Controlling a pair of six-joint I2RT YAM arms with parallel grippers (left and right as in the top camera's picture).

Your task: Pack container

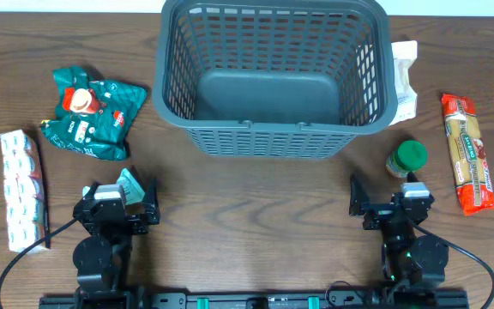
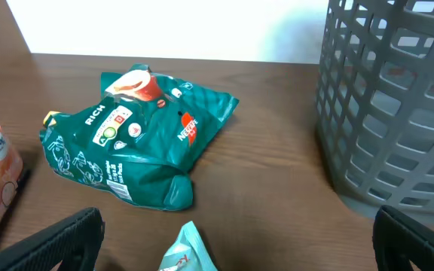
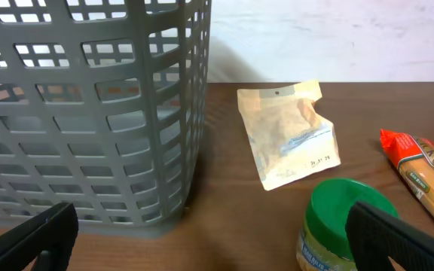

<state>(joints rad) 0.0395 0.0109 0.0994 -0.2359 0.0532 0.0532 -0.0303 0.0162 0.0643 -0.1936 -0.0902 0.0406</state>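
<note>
**Ana:** Where is the container?

**Ben:** The container [image 1: 264, 139] stands upright at the middle of the far edge of the worktop [image 1: 247, 223]. Nothing is inside it yet.

**Ana:** What is around it?

**Ben:** A white pouch [image 1: 404, 81] lies just beside its right wall. A green bag [image 1: 93, 112] lies toward the far-left corner. A white and red pack [image 1: 21, 189] lies along the left edge. A long pasta packet [image 1: 468, 154] lies along the right edge. 1 jar [image 1: 406, 160] with a green lid stands between the container and the near edge, on the right side.

**Ana:** And the 2 arms?

**Ben:** Both wait at the near edge. The left fingers [image 1: 119, 190] are spread wide and hold nothing. A small teal packet [image 1: 129, 182] lies between them. The right fingers [image 1: 388, 196] are spread wide too, and empty. The jar is just beside them.

**Ana:** What could go wrong?

**Ben:** I think the jar could tip over and roll if a finger bumps its side. The teal packet looks thin and shiny, so it might slip out of a squeeze. The container looks light, so an arm hitting its rim might push it away.
</note>
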